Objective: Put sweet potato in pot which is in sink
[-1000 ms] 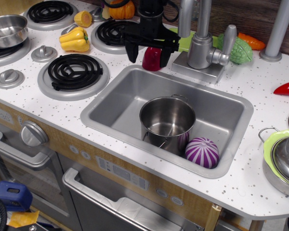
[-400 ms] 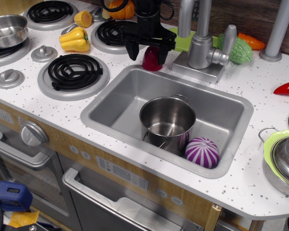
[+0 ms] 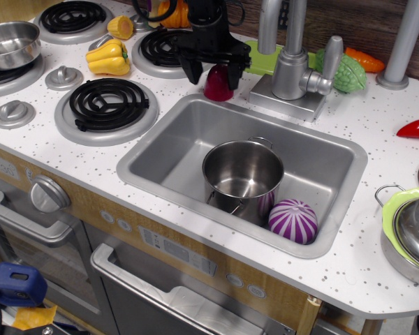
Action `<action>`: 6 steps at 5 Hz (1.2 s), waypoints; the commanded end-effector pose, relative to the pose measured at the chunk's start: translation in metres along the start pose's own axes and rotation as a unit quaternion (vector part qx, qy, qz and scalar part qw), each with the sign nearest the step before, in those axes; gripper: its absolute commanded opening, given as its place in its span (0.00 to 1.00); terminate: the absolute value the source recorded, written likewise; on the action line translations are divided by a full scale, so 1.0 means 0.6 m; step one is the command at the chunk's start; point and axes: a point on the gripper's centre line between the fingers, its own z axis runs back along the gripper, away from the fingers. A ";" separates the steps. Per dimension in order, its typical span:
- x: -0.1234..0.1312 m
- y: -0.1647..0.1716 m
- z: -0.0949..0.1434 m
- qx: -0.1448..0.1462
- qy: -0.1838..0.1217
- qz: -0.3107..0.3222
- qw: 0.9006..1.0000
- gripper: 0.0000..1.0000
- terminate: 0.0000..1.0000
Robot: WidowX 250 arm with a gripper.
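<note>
The dark red sweet potato (image 3: 218, 85) stands on the white counter just behind the sink's back rim, left of the faucet. My black gripper (image 3: 216, 72) hangs over it, open, with one finger on each side of it; I cannot tell whether the fingers touch it. The shiny steel pot (image 3: 242, 179) stands upright and empty in the middle of the grey sink (image 3: 160, 150), in front of and slightly right of the sweet potato.
A purple-and-white striped ball (image 3: 293, 220) lies in the sink against the pot's right side. The faucet (image 3: 290, 66) stands right of the gripper. Stove burners (image 3: 106, 106), a yellow pepper (image 3: 108, 57) and a steel pan (image 3: 11, 43) lie left. A green-rimmed pot (image 3: 408, 234) stands right.
The gripper has shifted a little up and left in the picture, staying open around the sweet potato. The sweet potato has moved slightly left. The pot and ball have not moved.
</note>
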 end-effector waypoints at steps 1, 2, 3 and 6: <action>0.016 0.024 0.015 -0.028 -0.045 -0.011 0.999 1.00 0.00; 0.015 0.027 0.011 -0.041 -0.056 -0.018 0.997 1.00 0.00; 0.019 0.032 0.011 -0.041 -0.060 -0.025 0.997 1.00 0.00; 0.044 0.034 0.015 -0.047 -0.059 -0.044 0.996 1.00 0.00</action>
